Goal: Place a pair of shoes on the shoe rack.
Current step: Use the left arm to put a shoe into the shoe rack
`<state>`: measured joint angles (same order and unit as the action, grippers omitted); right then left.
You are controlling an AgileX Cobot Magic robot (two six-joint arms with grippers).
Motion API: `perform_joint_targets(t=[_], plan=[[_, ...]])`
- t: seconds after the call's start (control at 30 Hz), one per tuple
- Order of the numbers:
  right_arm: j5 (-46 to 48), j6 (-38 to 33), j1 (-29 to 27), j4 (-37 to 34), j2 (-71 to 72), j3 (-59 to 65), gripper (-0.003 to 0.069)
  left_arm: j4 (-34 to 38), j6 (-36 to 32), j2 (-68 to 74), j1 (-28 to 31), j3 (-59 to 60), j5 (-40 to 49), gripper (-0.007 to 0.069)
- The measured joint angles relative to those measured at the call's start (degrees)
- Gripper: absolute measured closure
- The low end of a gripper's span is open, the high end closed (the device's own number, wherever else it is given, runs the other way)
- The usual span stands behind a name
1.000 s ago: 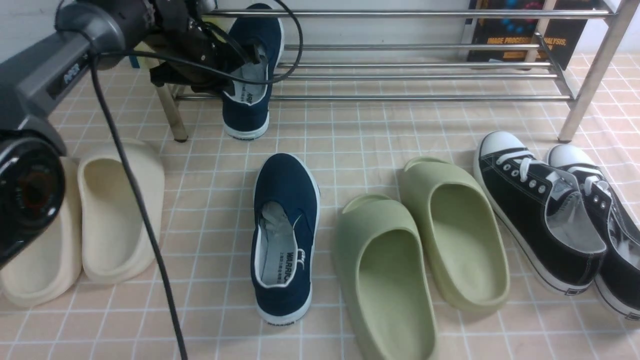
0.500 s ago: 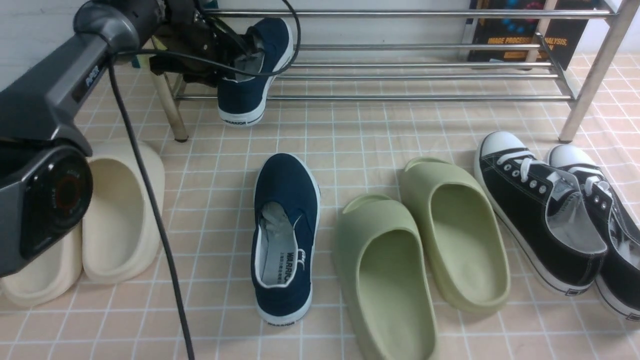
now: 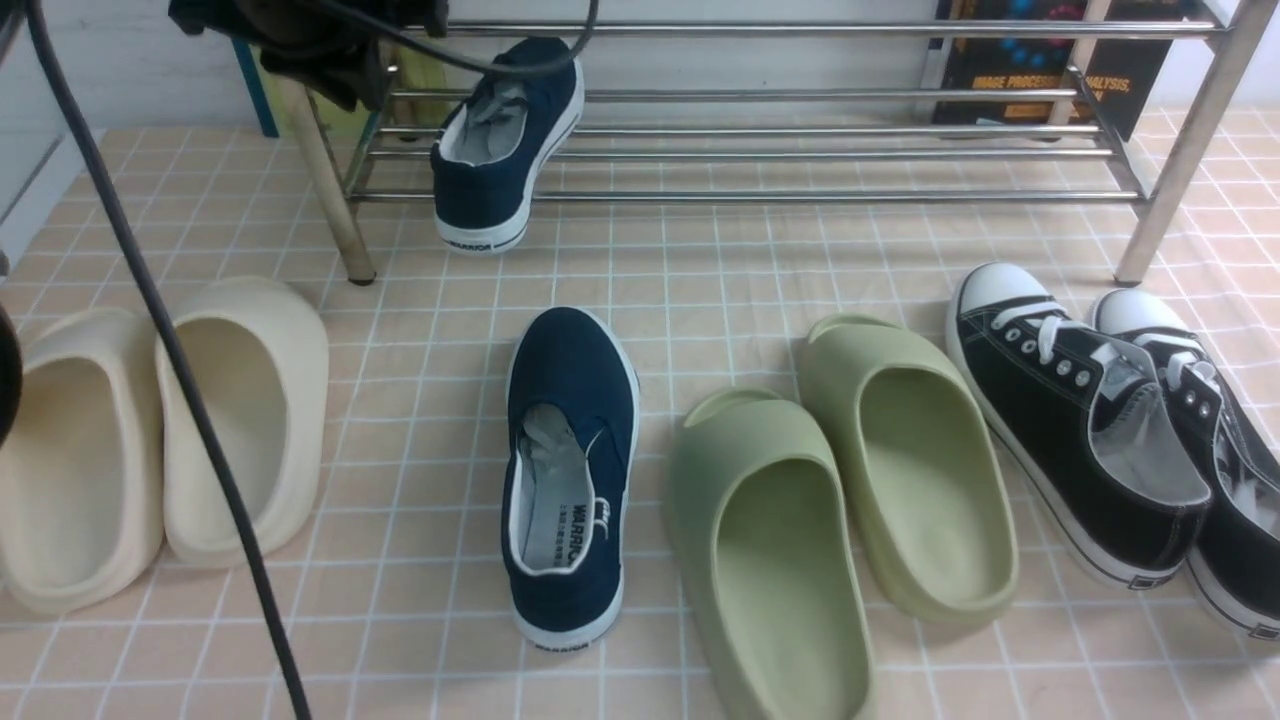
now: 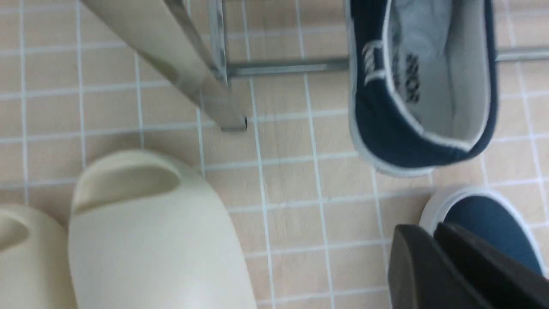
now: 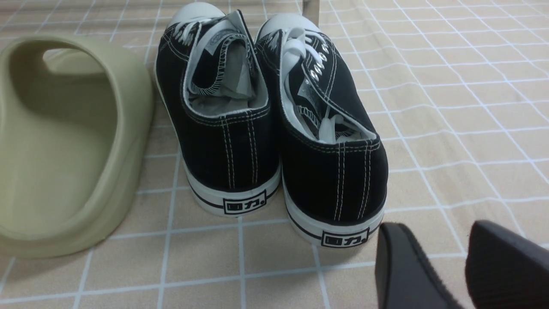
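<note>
One navy slip-on shoe (image 3: 505, 140) lies tilted on the left end of the chrome shoe rack (image 3: 800, 130), its heel hanging over the front bar. It also shows in the left wrist view (image 4: 422, 86). The other navy shoe (image 3: 570, 470) stands on the tiled floor in the middle; its toe shows in the left wrist view (image 4: 489, 219). My left gripper (image 4: 433, 236) is shut and empty, raised above the floor beside the rack's left leg (image 4: 188, 64). My right gripper (image 5: 429, 240) is open and empty, low near the heels of the black sneakers.
Two cream slippers (image 3: 150, 430) lie at the left, two green slippers (image 3: 840, 490) right of centre, and two black lace-up sneakers (image 3: 1100, 430) at the right. A black cable (image 3: 170, 340) hangs across the left. A dark box (image 3: 1050, 60) stands behind the rack.
My left gripper has let go of the navy shoe and drawn back up and to the left. The shoe has settled onto the rack's bars, heel hanging forward.
</note>
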<state>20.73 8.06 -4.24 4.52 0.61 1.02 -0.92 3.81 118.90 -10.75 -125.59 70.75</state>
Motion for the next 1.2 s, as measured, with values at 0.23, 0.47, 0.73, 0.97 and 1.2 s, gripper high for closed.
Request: perform_joint_targets(t=[0.23, 0.47, 0.73, 0.97, 1.2], plan=[[0.0, 0.0, 0.0, -0.05, 0.0, 0.0, 0.0419, 4.94, -0.05, 4.03, 0.0, 13.37, -7.54, 0.0622], [0.0, 0.0, 0.0, 0.0, 0.0, 0.0, 0.0419, 13.22, -0.05, 5.46, 0.0, 14.03, -20.35, 0.0622], [0.0, 0.0, 0.0, 0.0, 0.0, 0.0, 0.0419, 17.13, -0.05, 5.67, -0.1, 14.14, -28.1, 0.0622], [0.0, 0.0, 0.0, -0.05, 0.0, 0.0, 0.0419, 16.45, -0.05, 5.36, -0.1, 12.83, -25.68, 0.0622], [0.0, 0.0, 0.0, -0.05, 0.0, 0.0, 0.0419, 10.65, -0.65, -2.31, -0.1, 6.13, -9.87, 0.0617]])
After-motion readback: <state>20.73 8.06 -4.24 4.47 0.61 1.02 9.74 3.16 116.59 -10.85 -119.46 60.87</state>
